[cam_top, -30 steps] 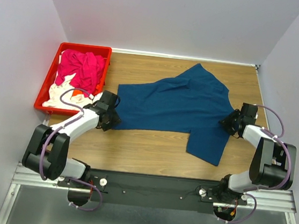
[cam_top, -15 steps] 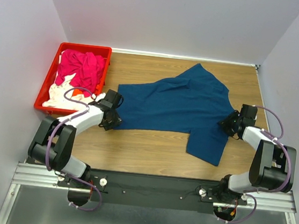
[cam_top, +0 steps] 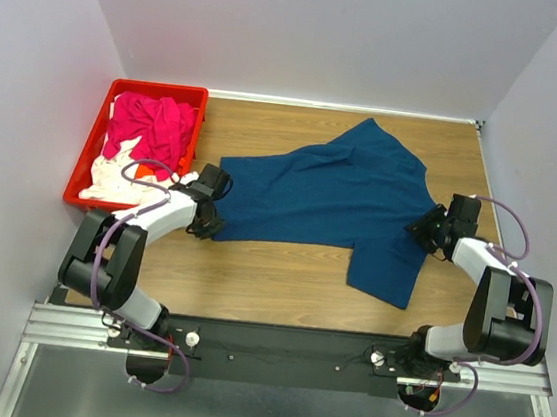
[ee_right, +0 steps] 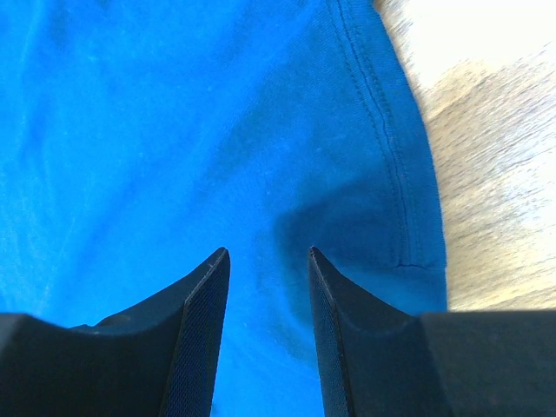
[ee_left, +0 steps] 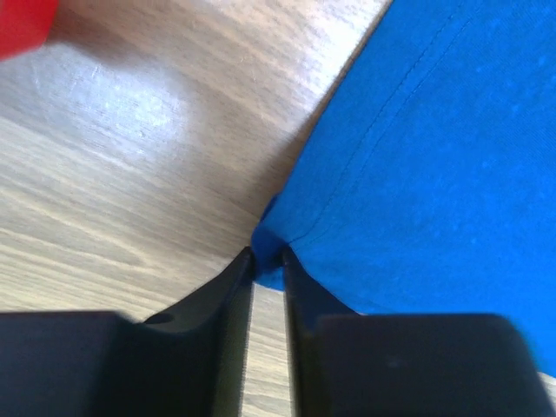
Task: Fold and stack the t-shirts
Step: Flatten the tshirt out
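A dark navy blue t-shirt (cam_top: 330, 194) lies spread and rumpled across the wooden table. My left gripper (cam_top: 212, 227) is at its near left corner. In the left wrist view the left gripper (ee_left: 268, 257) has its jaws nearly together, pinching a small bunch of the navy t-shirt's (ee_left: 434, 156) corner at the tips. My right gripper (cam_top: 420, 232) hovers low over the shirt's right edge. In the right wrist view the right gripper (ee_right: 268, 254) is open, with flat blue cloth (ee_right: 156, 130) below the gap and a stitched hem to its right. Magenta-pink (cam_top: 152, 126), white (cam_top: 108, 181) and orange (cam_top: 146, 170) t-shirts lie heaped in the crate.
The red plastic crate (cam_top: 161, 88) stands at the table's far left, close behind my left arm. Grey walls close in the table at the back and both sides. Bare wood (cam_top: 271, 278) shows in front of the navy shirt.
My left gripper has stayed at the shirt's corner and narrowed its jaws onto the cloth. The right gripper and the shirt have stayed as they were.
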Available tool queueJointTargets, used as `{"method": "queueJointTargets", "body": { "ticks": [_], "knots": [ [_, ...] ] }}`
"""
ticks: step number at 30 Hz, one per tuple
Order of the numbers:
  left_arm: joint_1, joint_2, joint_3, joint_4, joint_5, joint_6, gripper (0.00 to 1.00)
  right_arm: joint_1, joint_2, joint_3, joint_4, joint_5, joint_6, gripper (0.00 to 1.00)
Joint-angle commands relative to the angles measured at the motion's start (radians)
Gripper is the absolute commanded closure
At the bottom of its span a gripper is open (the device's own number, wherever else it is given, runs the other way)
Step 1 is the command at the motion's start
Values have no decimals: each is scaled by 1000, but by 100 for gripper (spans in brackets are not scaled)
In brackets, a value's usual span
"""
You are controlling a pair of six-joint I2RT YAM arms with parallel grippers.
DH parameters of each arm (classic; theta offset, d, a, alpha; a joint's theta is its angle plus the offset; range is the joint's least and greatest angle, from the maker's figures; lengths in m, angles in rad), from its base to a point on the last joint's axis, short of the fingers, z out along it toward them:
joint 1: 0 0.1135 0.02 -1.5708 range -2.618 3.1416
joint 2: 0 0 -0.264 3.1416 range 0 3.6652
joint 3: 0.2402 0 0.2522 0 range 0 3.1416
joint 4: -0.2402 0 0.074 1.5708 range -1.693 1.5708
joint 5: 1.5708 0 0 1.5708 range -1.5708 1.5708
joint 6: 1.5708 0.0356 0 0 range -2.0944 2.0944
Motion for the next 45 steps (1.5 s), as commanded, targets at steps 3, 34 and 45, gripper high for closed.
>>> {"method": "queueJointTargets", "body": {
  "ticks": [3, 34, 45],
  "knots": [
    [-15, 75, -11, -55, -95, 9, 91, 16, -25, -19, -9, -48, -23, 51],
    [5, 144, 254, 224, -188, 457, 100, 83, 112, 394, -331, 202, -124, 50],
    [5, 107, 258, 233, -166, 488, 100, 67, 12, 218, -374, 202, -89, 55]
  ]
}}
